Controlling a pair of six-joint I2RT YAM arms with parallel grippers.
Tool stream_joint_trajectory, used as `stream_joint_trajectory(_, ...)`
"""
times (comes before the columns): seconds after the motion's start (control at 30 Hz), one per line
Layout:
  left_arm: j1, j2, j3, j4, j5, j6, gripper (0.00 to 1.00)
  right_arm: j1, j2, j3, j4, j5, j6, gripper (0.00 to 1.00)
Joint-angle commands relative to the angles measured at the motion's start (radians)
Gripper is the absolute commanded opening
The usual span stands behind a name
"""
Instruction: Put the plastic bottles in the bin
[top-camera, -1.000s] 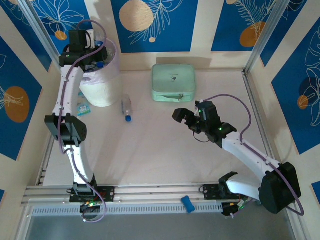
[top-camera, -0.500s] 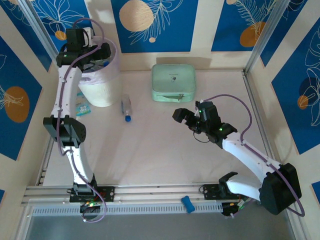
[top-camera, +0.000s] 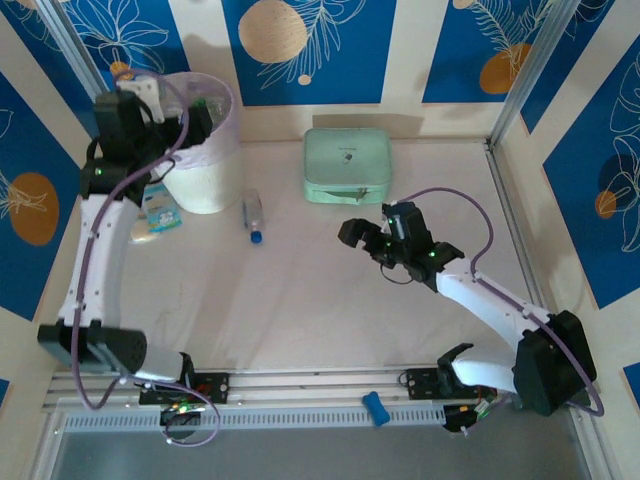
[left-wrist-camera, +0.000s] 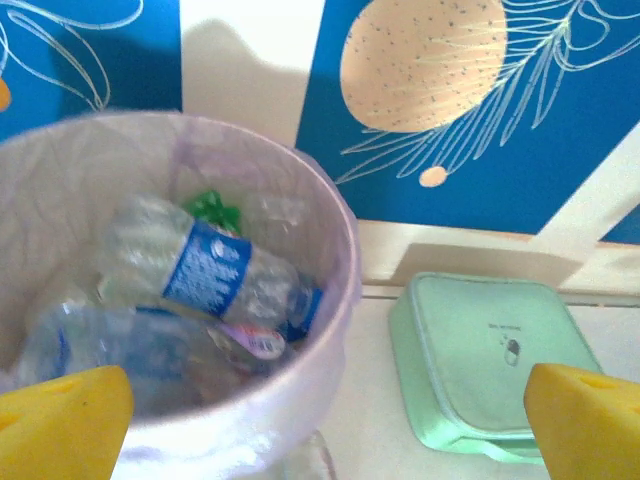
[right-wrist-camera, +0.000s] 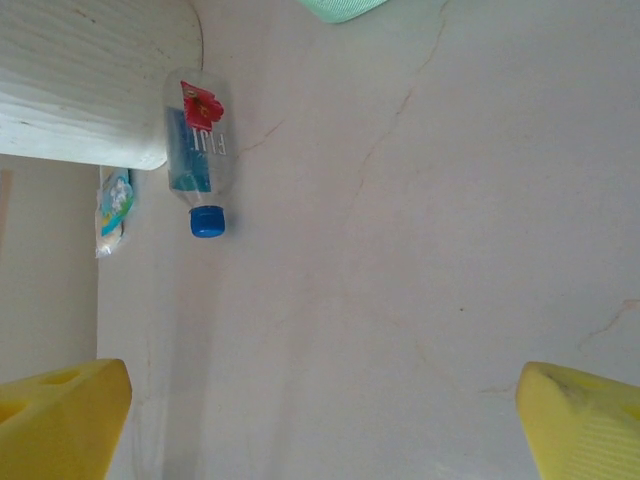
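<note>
Just right of the bin (top-camera: 200, 185), one clear bottle (top-camera: 253, 216) lies flat on the worktop (top-camera: 300, 300); more bottles (left-wrist-camera: 205, 270) are already inside. It looks light, thin and crushy, so I'd grab mid-body at the label. Both jaws are apart and empty: left gripper (left-wrist-camera: 320, 430) beside the bin, right gripper (top-camera: 360, 236) well right of it.

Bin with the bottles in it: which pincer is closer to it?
Left. The left pincer hangs over the bin rim, open. The right pincer is far off across the table, near the green case.
</note>
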Motion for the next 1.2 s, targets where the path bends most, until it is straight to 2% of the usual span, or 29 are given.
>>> stream_joint_trajectory(0.0,-0.024,-0.101,-0.175,0.124,0.038,-0.077,1.0,0.016,0.03,0.054,0.013,-0.021,-0.018,0.99)
stream_joint_trajectory(0.27,-0.134,-0.307,-0.531,0.179,0.021,-0.158,1.0,0.058,0.132,0.121,0.002,-0.005,-0.026,0.99)
stream_joint_trajectory(0.53,-0.248,-0.309,-0.779,0.226,-0.074,-0.182,1.0,0.067,0.217,0.176,-0.017,-0.012,-0.048,0.99)
stream_joint_trajectory(0.67,-0.256,-0.229,-0.842,0.308,-0.113,-0.188,1.0,0.067,0.245,0.199,-0.028,-0.022,-0.056,0.99)
stream_joint_trajectory(0.8,-0.257,-0.09,-0.832,0.381,-0.138,-0.18,0.97,0.067,0.258,0.215,-0.043,-0.024,-0.058,0.99)
stream_joint_trajectory(1.0,-0.261,0.139,-0.739,0.465,-0.158,-0.171,0.92,0.067,0.25,0.22,-0.075,-0.011,-0.057,0.99)
stream_joint_trajectory(1.17,-0.266,0.316,-0.608,0.443,-0.185,-0.156,0.9,0.065,0.231,0.221,-0.094,-0.002,-0.061,0.99)
